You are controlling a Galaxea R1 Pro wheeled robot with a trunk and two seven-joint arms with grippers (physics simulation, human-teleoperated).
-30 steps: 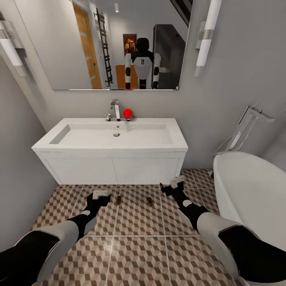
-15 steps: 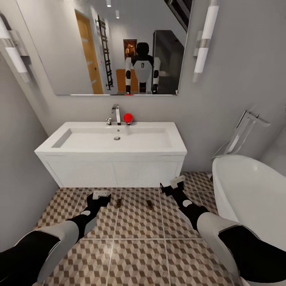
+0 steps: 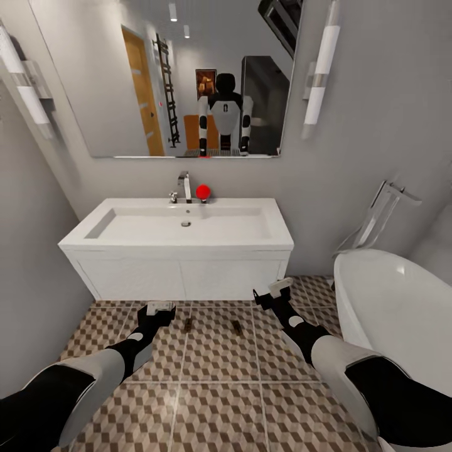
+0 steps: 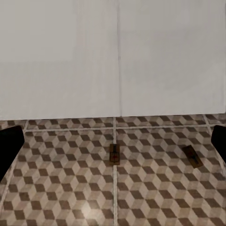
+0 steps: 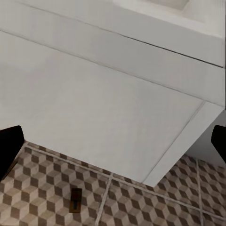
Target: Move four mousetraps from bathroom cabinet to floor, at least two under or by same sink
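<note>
As the whole head view is shifting, with the sink [image 3: 179, 235] sitting lower and smaller in the picture than a second ago and more of the mirror [image 3: 182, 81] showing, the camera is pulling back or tilting while the room's things are staying put. Both arms are keeping the same place in the picture, so the robot is probably backing its body away from the basin, not reaching.

Two mousetraps are lying flat on the bathroom floor [image 3: 220, 402], just in front of the sink's white cabinet face: one mousetrap [image 3: 188, 322] nearer the left arm, the other mousetrap [image 3: 236, 325] a little apart from it toward the right arm. That looks enough for the sink condition; the remaining two are presumably yet to be fetched.

Both arms are reaching forward and low over the tiles. The left gripper [image 3: 161, 307] is hanging near the first trap with its fingers [image 4: 10, 146] spread wide and carrying nothing. The right gripper [image 3: 276, 290], raised slightly toward the sink's corner, is likewise wide and empty.
</note>
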